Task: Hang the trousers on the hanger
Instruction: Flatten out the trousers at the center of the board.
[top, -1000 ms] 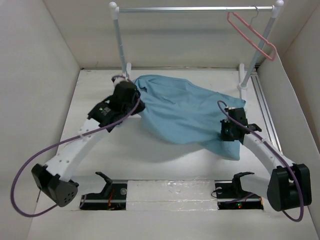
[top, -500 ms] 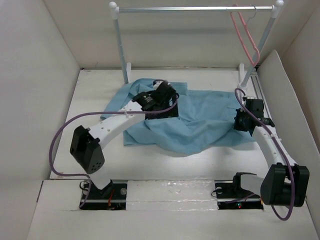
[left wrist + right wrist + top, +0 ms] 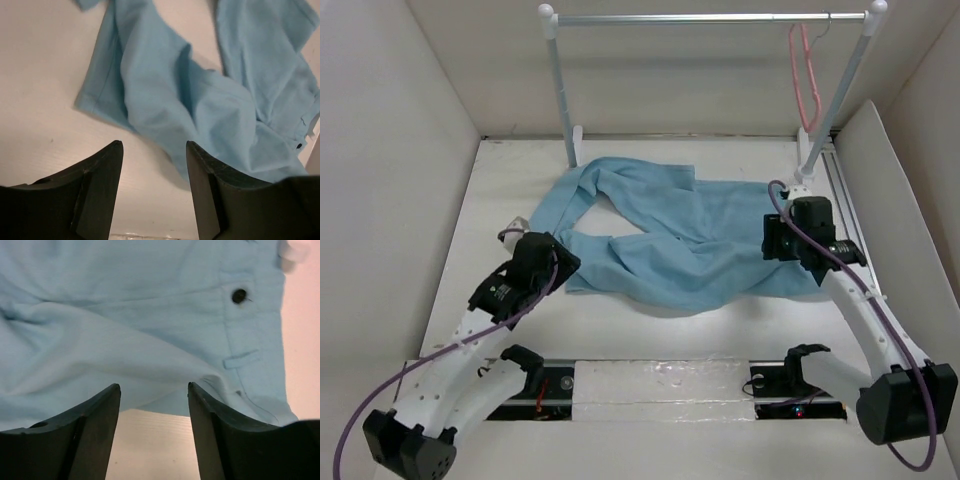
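Left gripper (image 3: 152, 150): released, jaws spread wide, nothing between them. In the top view it (image 3: 518, 232) stands over the table (image 3: 510, 180) at about 8 o'clock from the middle of the trousers (image 3: 690, 235), just off the cloth. Its wrist camera shows a hemmed leg end of the trousers (image 3: 200, 100) lying flat at 11 o'clock from the fingertips, with bare white surface directly below them.

Right gripper (image 3: 154, 390): released, jaws apart, gripping nothing. In the top view it (image 3: 778, 245) sits at the 3 o'clock edge of the garment. Its wrist camera shows the waistband end of the trousers (image 3: 140, 305), with a dark button (image 3: 239, 295) at 1 o'clock and a belt loop (image 3: 241, 360) at 3 o'clock. Whether the fingertips touch the cloth cannot be told.

Trousers: spread and wrinkled on the table, one leg running toward 10 o'clock, the waist toward 3 o'clock.

Hanger (image 3: 806, 75): hung by its hook at the right end of the garment rail (image 3: 710, 18), at 1 o'clock in the top view, well apart from the trousers and from both grippers.
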